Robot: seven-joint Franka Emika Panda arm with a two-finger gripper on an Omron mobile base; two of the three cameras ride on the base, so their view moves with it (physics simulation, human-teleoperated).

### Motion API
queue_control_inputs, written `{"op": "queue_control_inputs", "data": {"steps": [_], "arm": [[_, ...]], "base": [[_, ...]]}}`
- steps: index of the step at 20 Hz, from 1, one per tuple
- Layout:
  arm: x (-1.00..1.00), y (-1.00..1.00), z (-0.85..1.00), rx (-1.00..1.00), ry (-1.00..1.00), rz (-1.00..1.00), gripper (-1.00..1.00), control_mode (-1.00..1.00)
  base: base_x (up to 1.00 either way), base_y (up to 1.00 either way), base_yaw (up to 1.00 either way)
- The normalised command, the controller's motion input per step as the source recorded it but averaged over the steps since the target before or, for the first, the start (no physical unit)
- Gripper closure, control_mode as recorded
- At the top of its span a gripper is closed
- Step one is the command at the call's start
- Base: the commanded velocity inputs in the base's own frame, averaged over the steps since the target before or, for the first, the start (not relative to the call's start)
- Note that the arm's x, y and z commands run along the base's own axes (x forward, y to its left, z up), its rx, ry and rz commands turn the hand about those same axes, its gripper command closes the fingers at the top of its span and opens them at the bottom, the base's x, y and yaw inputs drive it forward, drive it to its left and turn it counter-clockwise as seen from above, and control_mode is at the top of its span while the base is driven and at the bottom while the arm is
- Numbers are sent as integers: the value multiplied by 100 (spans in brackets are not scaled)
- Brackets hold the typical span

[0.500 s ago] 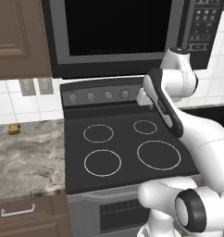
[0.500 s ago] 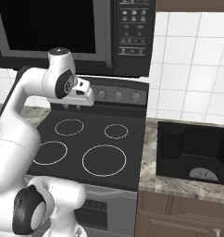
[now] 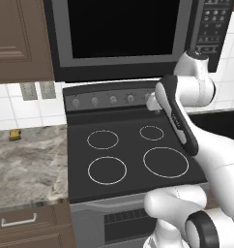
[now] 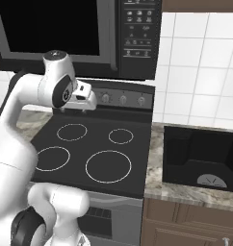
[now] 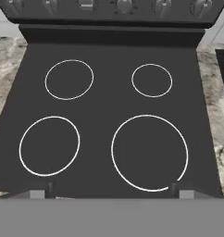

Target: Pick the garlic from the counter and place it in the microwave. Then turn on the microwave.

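The garlic is out of view. The black microwave (image 3: 124, 34) hangs above the stove with its door shut; its button panel (image 4: 140, 33) is on its right side. The marbled counter (image 3: 27, 164) lies left of the stovetop. My gripper (image 4: 77, 108) hangs over the front of the stovetop, well short of the knob panel, and points down. In the hand view my gripper (image 5: 110, 192) looks down at the burner rings. Its fingertips (image 5: 40, 193) stand wide apart, open, with nothing between them. From the left base view the gripper (image 3: 153, 103) sits below the microwave's lower right.
The black glass stovetop (image 3: 133, 155) with white rings is directly under the hand. A small yellow-brown block (image 3: 14, 134) lies at the back of the left counter. A dark sink (image 4: 205, 158) is set into the counter right of the stove. Brown cabinets hang at the upper left.
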Motion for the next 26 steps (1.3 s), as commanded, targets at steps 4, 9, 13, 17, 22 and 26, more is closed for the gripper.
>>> {"op": "queue_control_inputs", "data": {"steps": [4,9,13,17,22,26], "arm": [[-49,-25,33,0,-31,-3,-100,-100],[-44,-32,47,0,-36,-7,-100,-100],[-29,-32,49,0,-33,-7,-100,-100],[-17,-25,49,0,-31,-2,-100,-100],[-4,-12,46,0,-25,0,-100,-100],[0,-2,42,0,-19,0,-100,-100]], "base": [[0,0,0],[0,0,0],[0,0,0],[0,0,0],[0,0,0],[0,0,0]]}}
